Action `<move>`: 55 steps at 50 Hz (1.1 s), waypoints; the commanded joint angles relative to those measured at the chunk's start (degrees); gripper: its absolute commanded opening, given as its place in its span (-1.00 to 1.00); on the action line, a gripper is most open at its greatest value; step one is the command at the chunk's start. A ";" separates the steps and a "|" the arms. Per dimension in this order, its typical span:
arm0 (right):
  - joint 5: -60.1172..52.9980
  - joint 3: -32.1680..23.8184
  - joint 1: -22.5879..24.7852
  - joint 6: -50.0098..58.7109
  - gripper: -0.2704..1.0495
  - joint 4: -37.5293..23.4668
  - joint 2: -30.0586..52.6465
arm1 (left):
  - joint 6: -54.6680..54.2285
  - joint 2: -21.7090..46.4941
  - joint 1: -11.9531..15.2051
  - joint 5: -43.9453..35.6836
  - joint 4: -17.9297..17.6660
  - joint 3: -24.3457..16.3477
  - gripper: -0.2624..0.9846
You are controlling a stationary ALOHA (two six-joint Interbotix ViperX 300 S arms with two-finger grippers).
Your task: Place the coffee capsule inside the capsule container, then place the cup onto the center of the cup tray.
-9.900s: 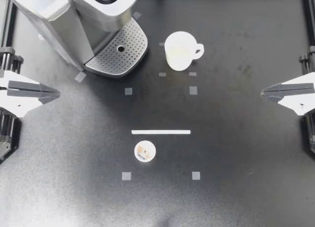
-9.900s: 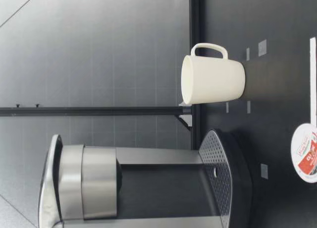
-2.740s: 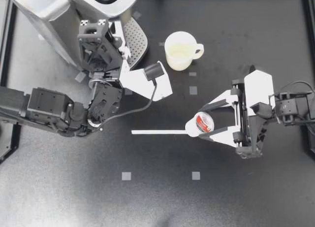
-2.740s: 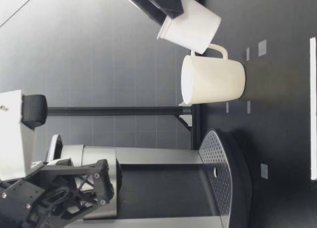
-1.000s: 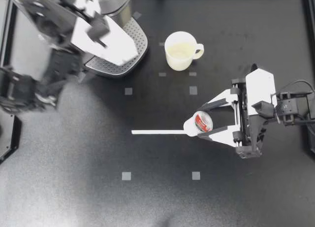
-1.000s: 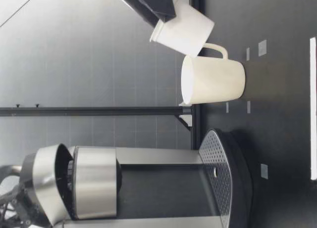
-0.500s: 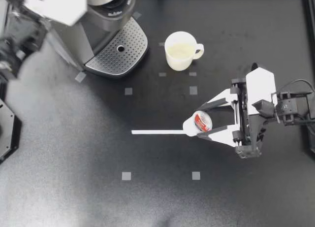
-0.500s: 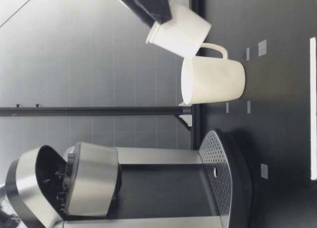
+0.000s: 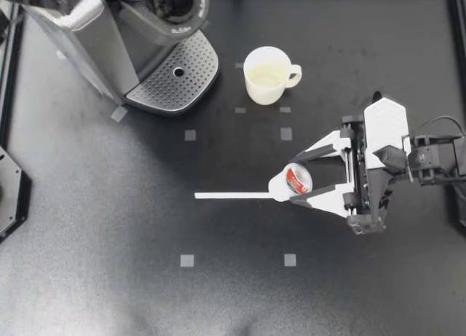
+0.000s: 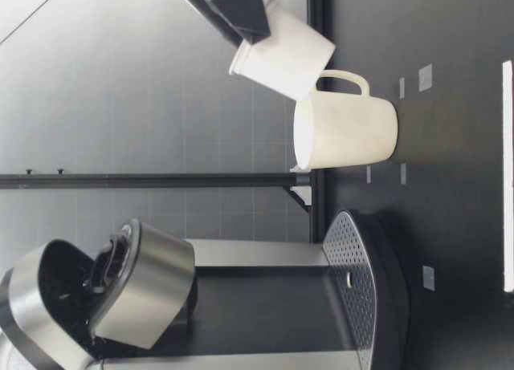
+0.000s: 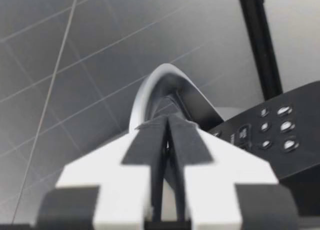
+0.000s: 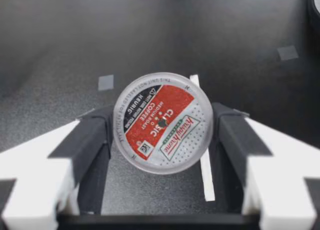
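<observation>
My right gripper (image 9: 293, 184) clamps the capsule (image 9: 298, 178) clear of the table, ready for the open chamber (image 9: 173, 2) of the machine (image 9: 102, 41), while my left gripper (image 11: 167, 124), fingers pressed together, sits at the raised lid (image 11: 150, 84).

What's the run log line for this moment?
right gripper: shut on red-topped white coffee capsule, aloft | left gripper: shut, at silver coffee machine's open lid | white ceramic cup: beside perforated cup tray

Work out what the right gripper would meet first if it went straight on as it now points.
My right gripper, jaws shut on the coffee capsule, slants downward. It would probably first meet the table around the white tape strip; nothing else stands in line, though depth is unclear.
</observation>
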 commanded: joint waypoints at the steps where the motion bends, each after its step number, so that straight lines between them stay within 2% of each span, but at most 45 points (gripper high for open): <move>1: -0.62 -1.32 -0.26 0.09 0.23 0.18 -1.05 | -0.26 -0.53 1.32 -0.62 0.09 -0.26 -0.41; 12: -0.62 -1.67 -0.35 0.44 0.23 0.18 -1.14 | -0.44 -0.62 3.08 -0.88 -0.09 0.18 -0.41; 25: -1.32 -2.99 -0.44 -0.44 0.23 0.00 -1.58 | -0.88 -1.32 3.25 -2.81 -0.18 0.00 -0.41; 33: -3.34 -8.53 -4.39 -4.04 0.23 -0.09 -2.20 | -3.87 -2.90 3.25 -13.80 -0.09 -0.70 -0.41; 44: -5.01 -14.85 -11.87 -11.51 0.23 0.00 -1.32 | -6.50 -5.89 3.16 -16.88 0.18 0.79 -0.41; 55: -5.45 -20.48 -17.23 -15.03 0.23 0.00 1.41 | -6.94 -10.28 3.25 -18.11 0.26 2.90 -0.41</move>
